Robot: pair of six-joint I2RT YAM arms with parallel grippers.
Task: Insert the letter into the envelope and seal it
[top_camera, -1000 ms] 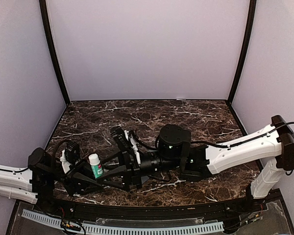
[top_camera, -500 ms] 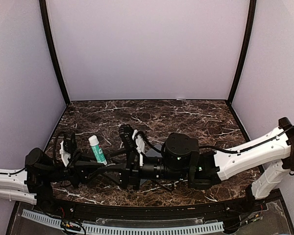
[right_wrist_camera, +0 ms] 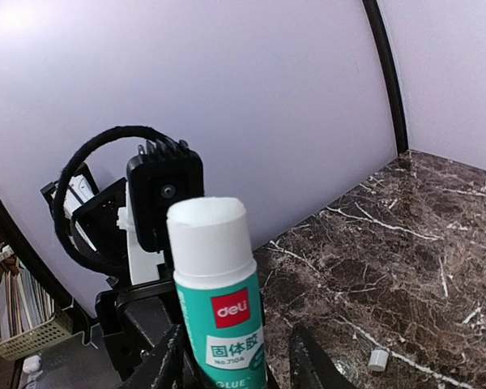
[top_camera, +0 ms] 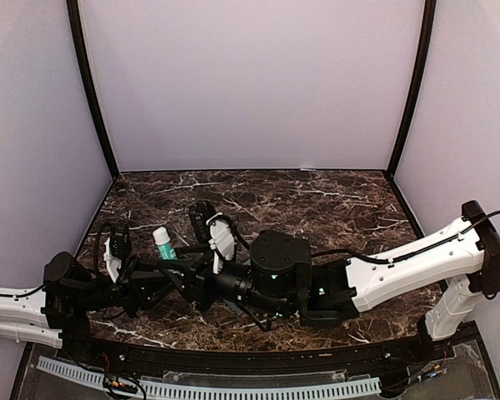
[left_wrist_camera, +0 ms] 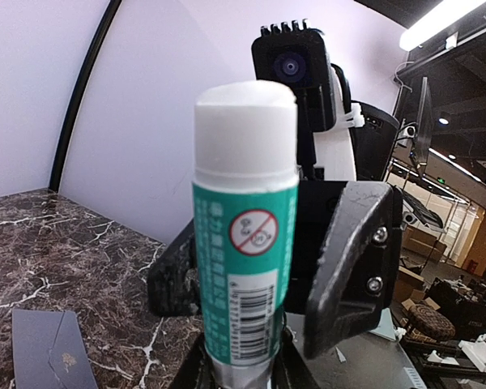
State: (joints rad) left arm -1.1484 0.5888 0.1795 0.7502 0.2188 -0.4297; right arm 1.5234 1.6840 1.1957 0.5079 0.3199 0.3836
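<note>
Sealing stage, by my reading. Cream-white paper letter is nowhere in view, presumably inside.

- **Envelope:** Grey-blue rectangular paper envelope (left_wrist_camera: 47,352) lies flat on the dark veined marble table (left_wrist_camera: 32,243), below and left of the left gripper (left_wrist_camera: 243,379). Long axis runs away from that gripper, flap creases up.
- **Left gripper:** Clamps the base of the white-and-green plastic glue stick (left_wrist_camera: 245,243), which stands upright, white end up.
- **Right gripper:** The right gripper (right_wrist_camera: 231,369) straddles the stick, fingers spread, gap on one side.

Next move calls for a firm pinch, then a handover or cap pull.

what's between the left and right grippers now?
The glue stick, upright, gripped at its base by the left gripper, the right gripper open around it. Both wrist views show it.
</note>
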